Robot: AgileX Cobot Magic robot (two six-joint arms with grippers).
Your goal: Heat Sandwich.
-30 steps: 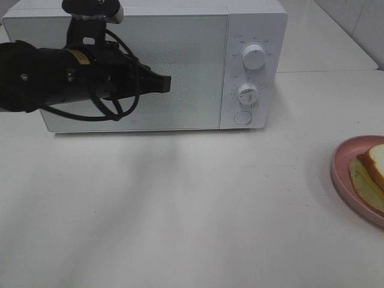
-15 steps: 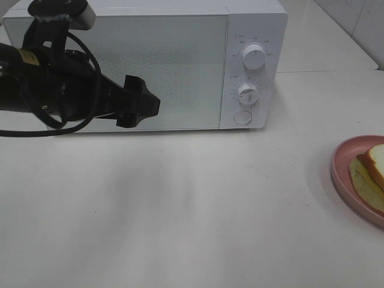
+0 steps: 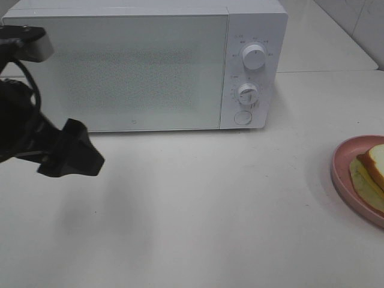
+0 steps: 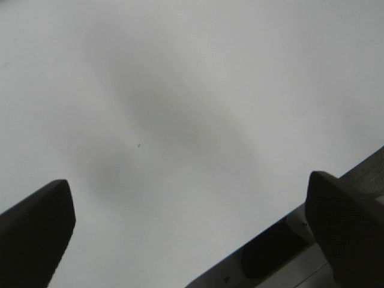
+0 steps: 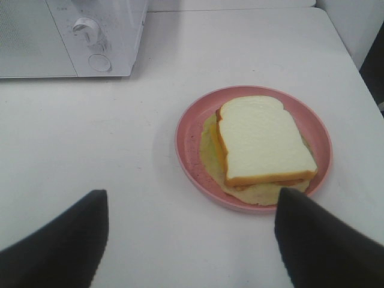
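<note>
The sandwich point(image 5: 261, 141), white bread over pale yellow filling, lies on a round pink plate point(image 5: 191, 144); at the right edge of the high view only part of the sandwich point(image 3: 376, 168) and its plate point(image 3: 343, 174) show. My right gripper point(image 5: 192, 249) hovers open just short of the plate, nothing between its fingers; the high view does not show it. The white microwave point(image 3: 144, 66) stands at the back with its door shut. My left gripper point(image 3: 81, 153) is open and empty over the table, in front of the microwave's left end. In the left wrist view the left gripper point(image 4: 192, 234) has only bare table between its fingers.
The microwave's two knobs point(image 3: 254, 57) and round button point(image 3: 242, 117) are on its right panel, also seen as the button point(image 5: 98, 62) in the right wrist view. White table point(image 3: 204, 210) stretches between the microwave and the plate. A tiled wall rises at the far right.
My left arm has pulled back from the microwave door, moving left and toward the table's front, and its gripper has opened. The door stays shut. Sandwich and plate have not moved.
</note>
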